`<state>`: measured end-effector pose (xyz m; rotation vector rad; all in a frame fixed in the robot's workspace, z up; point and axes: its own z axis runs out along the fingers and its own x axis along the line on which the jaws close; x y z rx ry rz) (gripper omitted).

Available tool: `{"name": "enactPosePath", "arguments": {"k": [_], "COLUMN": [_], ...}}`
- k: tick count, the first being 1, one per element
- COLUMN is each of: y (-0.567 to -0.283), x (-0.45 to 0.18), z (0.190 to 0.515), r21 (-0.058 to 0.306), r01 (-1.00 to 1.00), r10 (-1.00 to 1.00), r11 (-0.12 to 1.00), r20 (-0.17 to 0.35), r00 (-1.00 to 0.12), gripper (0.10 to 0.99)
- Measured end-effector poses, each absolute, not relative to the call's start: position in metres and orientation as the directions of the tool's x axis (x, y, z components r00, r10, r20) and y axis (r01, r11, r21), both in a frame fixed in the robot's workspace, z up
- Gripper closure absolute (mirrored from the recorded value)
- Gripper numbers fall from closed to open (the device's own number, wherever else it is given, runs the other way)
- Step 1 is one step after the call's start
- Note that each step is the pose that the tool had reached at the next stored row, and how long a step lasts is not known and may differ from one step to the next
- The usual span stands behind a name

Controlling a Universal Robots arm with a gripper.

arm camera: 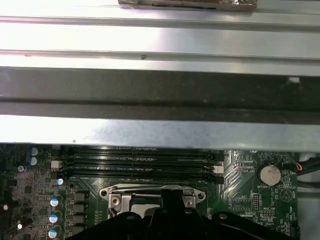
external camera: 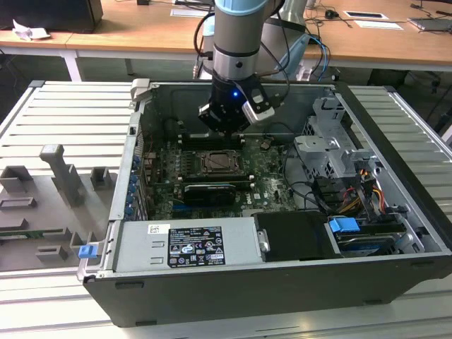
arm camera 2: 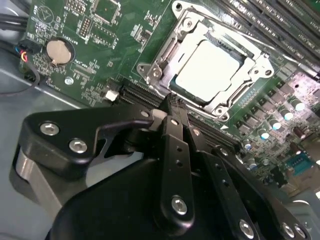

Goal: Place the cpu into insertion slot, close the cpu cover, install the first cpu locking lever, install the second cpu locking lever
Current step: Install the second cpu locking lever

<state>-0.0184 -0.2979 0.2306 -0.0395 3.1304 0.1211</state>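
Item: cpu (arm camera 2: 207,70), small flat square chip with a pale silvery-beige metal face. Location: seated flat in the insertion slot (arm camera 2: 235,97), a square black-framed socket edged in silver metal on the green motherboard (arm camera 2: 85,75) inside the open dark-grey computer case (external camera: 395,212).

Cover: cpu cover (arm camera 2: 192,25), a square silver metal frame plate with a cut-out middle, lies down around the chip in the second wrist view, the chip's face showing through the opening; the first wrist view shows its silver edge (arm camera: 150,192). Whether it is fully pressed home cannot be told.

Adjacent: long black memory slots (arm camera: 140,160) just beside the socket; round silver coin battery (arm camera 2: 57,51) well apart.

End effector (arm camera 2: 172,102): black fingers drawn together at the tips, holding nothing, poised at the socket's far edge. In the exterior view the end effector (external camera: 227,120) hangs over the socket, above the board.

Step in hand, as judged: placement done, cover apparently lowered; work stands at the locking levers, which cannot be clearly picked out. The next move calls for a fine, narrow contact on a thin lever without scraping the board.

Support: ribbed grey table (external camera: 63,113).
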Motion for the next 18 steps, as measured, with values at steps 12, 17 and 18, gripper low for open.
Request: {"name": "enactPosePath", "arguments": {"k": [12,17,18], "y": [-0.31,-0.318,-0.321], "x": [-0.019,-0.019,-0.019], "z": [0.232,0.249,0.249], "r21": [0.077,0.077,0.077], "r01": [-0.025,-0.026,-0.025], "r10": [-0.025,-0.025,-0.025], "r11": [0.997,0.997,0.997], "r20": [-0.009,-0.01,-0.01], "r00": [-1.0,-1.0,-1.0], "gripper": [0.98,0.98,0.98]}}
